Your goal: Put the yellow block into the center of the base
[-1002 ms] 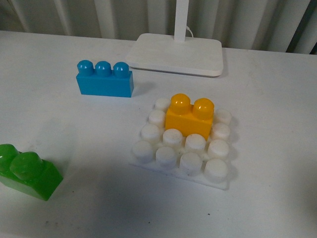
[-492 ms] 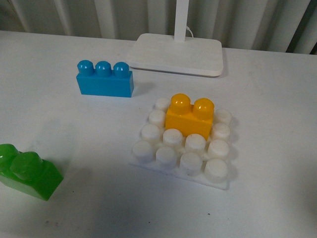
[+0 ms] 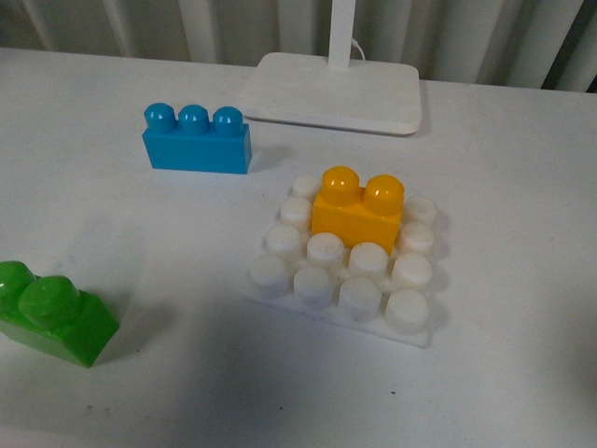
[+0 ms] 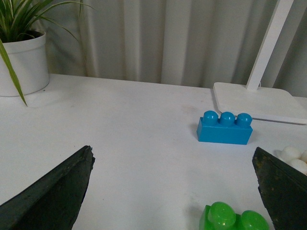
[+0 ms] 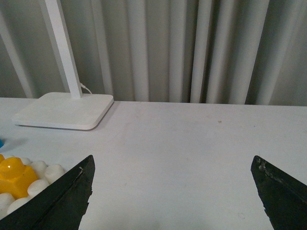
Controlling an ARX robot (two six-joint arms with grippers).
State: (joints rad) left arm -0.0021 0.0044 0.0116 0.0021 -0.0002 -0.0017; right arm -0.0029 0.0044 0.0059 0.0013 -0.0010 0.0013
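The yellow block (image 3: 358, 215) stands upright on the white studded base (image 3: 347, 267), seated on its middle studs toward the far rows. Neither arm shows in the front view. My left gripper (image 4: 175, 160) is open and empty, above the table with the green brick (image 4: 235, 218) between its fingertips. My right gripper (image 5: 172, 163) is open and empty over bare table. The yellow block (image 5: 13, 176) and the base's studs (image 5: 45, 171) show at the edge of the right wrist view. A few base studs (image 4: 293, 157) show in the left wrist view.
A blue three-stud brick (image 3: 197, 140) lies left of the base and a green brick (image 3: 51, 313) at the front left. A white lamp foot (image 3: 331, 91) with a pole stands behind. A potted plant (image 4: 21, 55) shows in the left wrist view.
The front view has shifted slightly: everything sits a little higher than before. The yellow block stays seated on the base.
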